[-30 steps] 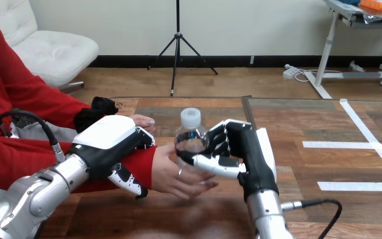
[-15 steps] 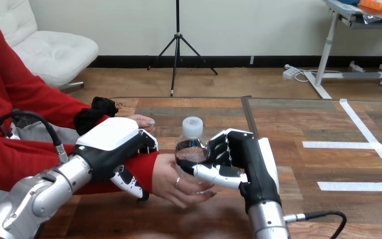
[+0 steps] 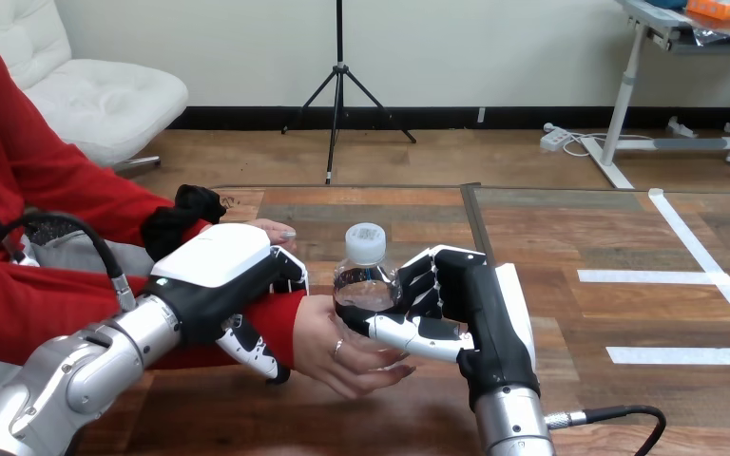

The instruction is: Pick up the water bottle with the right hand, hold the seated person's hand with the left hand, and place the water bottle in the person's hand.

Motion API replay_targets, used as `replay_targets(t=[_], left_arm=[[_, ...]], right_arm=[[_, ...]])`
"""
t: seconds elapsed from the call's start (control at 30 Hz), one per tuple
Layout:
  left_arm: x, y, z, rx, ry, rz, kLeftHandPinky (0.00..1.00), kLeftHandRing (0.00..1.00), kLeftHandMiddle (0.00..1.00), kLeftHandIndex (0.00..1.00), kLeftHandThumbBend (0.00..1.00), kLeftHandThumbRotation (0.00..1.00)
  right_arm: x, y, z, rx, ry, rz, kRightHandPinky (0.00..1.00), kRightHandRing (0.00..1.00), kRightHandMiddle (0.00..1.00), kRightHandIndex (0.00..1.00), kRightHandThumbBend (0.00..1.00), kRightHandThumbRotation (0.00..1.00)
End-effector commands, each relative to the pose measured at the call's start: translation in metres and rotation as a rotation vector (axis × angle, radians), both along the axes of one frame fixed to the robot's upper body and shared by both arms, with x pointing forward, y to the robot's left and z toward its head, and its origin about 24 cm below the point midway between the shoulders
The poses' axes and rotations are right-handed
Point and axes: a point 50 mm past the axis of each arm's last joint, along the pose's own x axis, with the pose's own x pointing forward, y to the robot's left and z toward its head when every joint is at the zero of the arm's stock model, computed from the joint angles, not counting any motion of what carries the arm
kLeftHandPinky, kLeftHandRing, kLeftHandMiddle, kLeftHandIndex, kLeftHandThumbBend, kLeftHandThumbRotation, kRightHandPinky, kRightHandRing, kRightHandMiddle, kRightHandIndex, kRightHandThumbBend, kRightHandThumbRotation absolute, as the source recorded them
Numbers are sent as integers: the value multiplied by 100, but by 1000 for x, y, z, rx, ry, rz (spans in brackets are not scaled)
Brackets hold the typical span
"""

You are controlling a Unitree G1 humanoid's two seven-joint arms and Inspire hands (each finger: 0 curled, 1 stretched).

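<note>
Water bottle (image 3: 361, 285) stands upright over the near middle of the counter (image 3: 627, 399), clear-walled with a white cap (image 3: 366, 242), and the right hand (image 3: 461, 294) grips it. That hand comes up from the bottom edge on its silver forearm. Its fingers (image 3: 418, 280) wrap round the bottle's right side and its thumb (image 3: 404, 332) lies across the lower front of the bottle.

The person's hand (image 3: 328, 337) is wrapped round the near side of the bottle's lower part, reaching in from the left, its fingers cupped under the robot's thumb. Whether the bottle truly rests in that palm cannot be told, as the thumb hides the base.

The left hand (image 3: 214, 261) is clamped on the person's wrist just behind that palm, over the red sleeve (image 3: 280, 313). Its white back faces up, its fingers (image 3: 290, 271) curl over the far side of the wrist, and its thumb (image 3: 252, 350) hooks down the near side.

The person's farther hand (image 3: 271, 231) lies flat on the counter behind the left hand, apart from the bottle.
</note>
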Motion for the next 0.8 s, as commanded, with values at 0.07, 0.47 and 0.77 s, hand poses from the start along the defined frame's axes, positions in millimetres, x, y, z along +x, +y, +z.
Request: replay_targets(t=[0.07,0.47,0.77], left_arm=[[30,-45,86,-116,-311,-154,39,42,46,46,83,8],[30,-43,84,-121,-312,-152,39,42,46,46,83,8],[29,-42,83,-132,-302,-148,38,42,47,47,82,8]], right_arm=[[4,39,48,163,-165,78,17,22,28,30,79,0],[8,37,46,166,-162,77,18,23,29,30,79,0],[11,36,46,178,-162,84,20,26,29,30,79,0]])
